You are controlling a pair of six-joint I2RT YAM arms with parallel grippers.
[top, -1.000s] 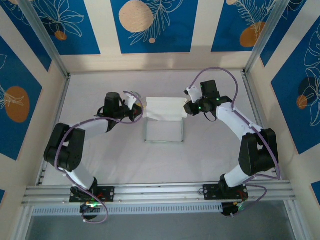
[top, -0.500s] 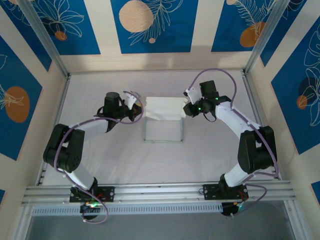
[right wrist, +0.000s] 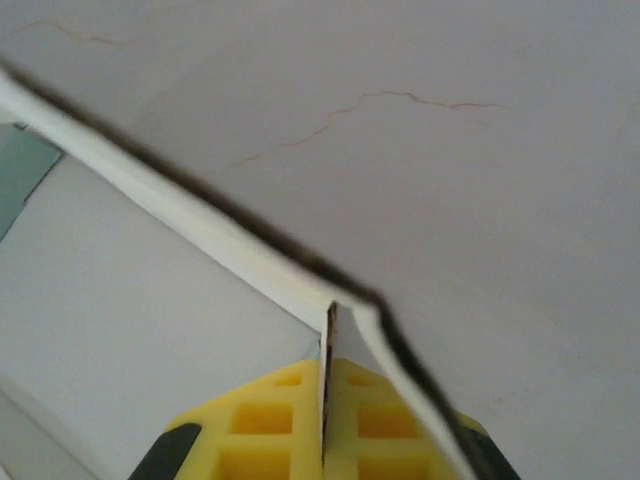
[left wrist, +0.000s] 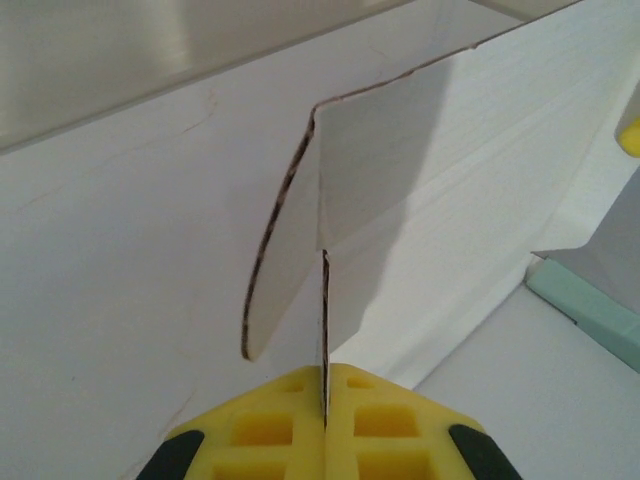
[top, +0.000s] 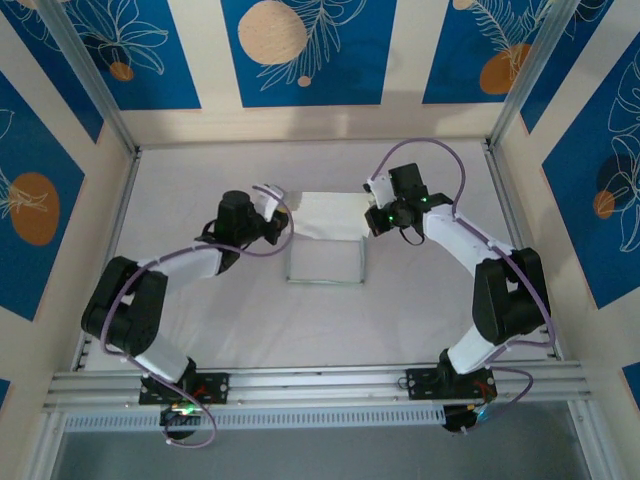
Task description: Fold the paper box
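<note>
The paper box (top: 326,237) lies mid-table as thin white card, with a raised white panel at the back and a pale grey-green tray part (top: 325,263) in front. At the panel's left end my left gripper (top: 284,222) is shut on a side flap; in the left wrist view the card's edge (left wrist: 325,330) is pinched between the yellow fingers (left wrist: 270,425). My right gripper (top: 370,217) is shut on the panel's right end. In the right wrist view a thin card edge (right wrist: 329,350) sits clamped between the yellow fingers (right wrist: 275,425), and a folded edge (right wrist: 200,225) runs off to the upper left.
White table surface (top: 200,320) surrounds the box, bounded by an aluminium frame (top: 320,380) at the near edge and posts at the back corners. Patterned blue walls stand behind and to both sides.
Both grippers have moved only slightly. The right gripper has closed down on the card's right end. The back panel looks about the same.
</note>
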